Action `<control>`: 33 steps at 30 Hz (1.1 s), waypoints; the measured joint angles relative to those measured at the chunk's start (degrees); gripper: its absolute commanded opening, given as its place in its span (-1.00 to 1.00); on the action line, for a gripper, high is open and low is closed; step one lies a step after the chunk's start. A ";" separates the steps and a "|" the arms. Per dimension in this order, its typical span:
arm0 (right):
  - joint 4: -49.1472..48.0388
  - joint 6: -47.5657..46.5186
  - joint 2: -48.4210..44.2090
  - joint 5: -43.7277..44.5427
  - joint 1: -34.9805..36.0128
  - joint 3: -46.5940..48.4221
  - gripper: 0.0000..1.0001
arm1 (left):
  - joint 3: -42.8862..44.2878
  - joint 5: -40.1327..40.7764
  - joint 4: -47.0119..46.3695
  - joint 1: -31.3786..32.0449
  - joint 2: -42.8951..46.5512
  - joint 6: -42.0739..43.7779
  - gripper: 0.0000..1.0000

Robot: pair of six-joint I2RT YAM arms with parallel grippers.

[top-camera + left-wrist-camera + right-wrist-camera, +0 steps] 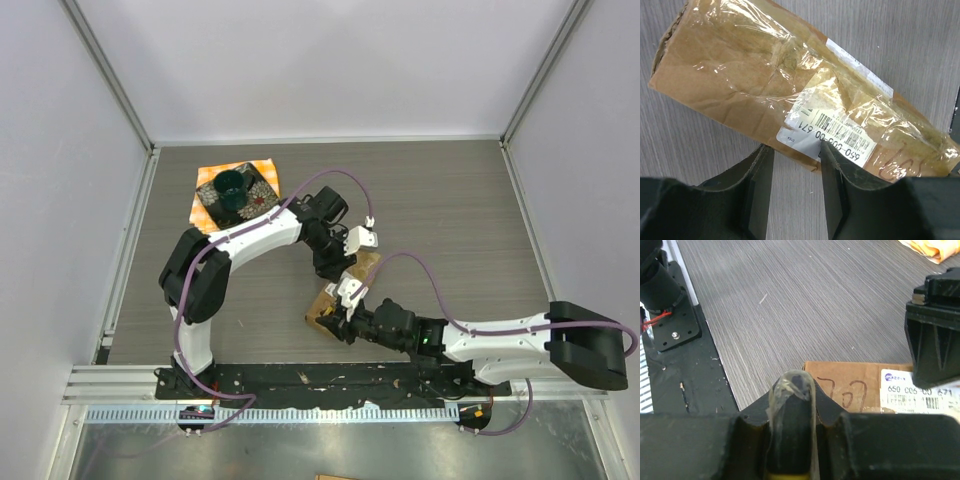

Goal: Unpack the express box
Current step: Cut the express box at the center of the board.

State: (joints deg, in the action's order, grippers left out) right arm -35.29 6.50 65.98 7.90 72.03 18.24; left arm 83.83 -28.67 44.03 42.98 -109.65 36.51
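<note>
One brown taped express box (pixel 765 75); left claw (pixel 796 152) partly closed on its edge, right claw (pixel 794 402) pinching tape-wrapped tool (pixel 792 384).

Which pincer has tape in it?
The right pincer, closed on a clear tape strip; the left pincer is partly closed on the edge of the express box.

The left arm (pixel 250 238) and right arm (pixel 500 345) have white shells, black joints, looping purple cables (pixel 340 175) and black fingers (pixel 757 190). 1 silver screw (pixel 675 334) sits in a black base (pixel 687 320).

Matt brown cardboard express box (pixel 735 90) wrapped in glossy crinkled tape (pixel 755 30), on matt wood-grain table (pixel 920 45)
</note>
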 measured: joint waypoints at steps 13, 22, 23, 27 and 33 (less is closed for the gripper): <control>7.69 1.05 -4.22 9.64 6.25 0.61 -0.99 | -0.13 -0.70 1.07 0.20 0.09 0.70 -1.00; 12.55 1.66 -8.15 7.67 6.25 0.52 -0.98 | -1.51 -1.46 1.31 0.20 0.98 3.63 -0.99; 13.14 1.66 -8.57 7.34 6.25 0.52 -0.99 | -1.55 -1.60 1.44 0.20 1.03 4.04 -1.00; 14.64 1.60 -8.85 6.73 6.25 1.07 -0.98 | -1.66 -1.81 1.70 0.22 1.05 5.46 -1.00; 15.58 1.44 -9.51 5.81 6.23 1.07 -0.99 | -2.16 -2.08 1.70 0.28 1.33 6.38 -0.99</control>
State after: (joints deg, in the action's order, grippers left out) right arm -19.70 7.94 56.47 13.72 78.26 19.31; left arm 81.67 -30.74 45.74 43.27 -108.31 42.89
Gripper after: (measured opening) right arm 0.236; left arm 0.389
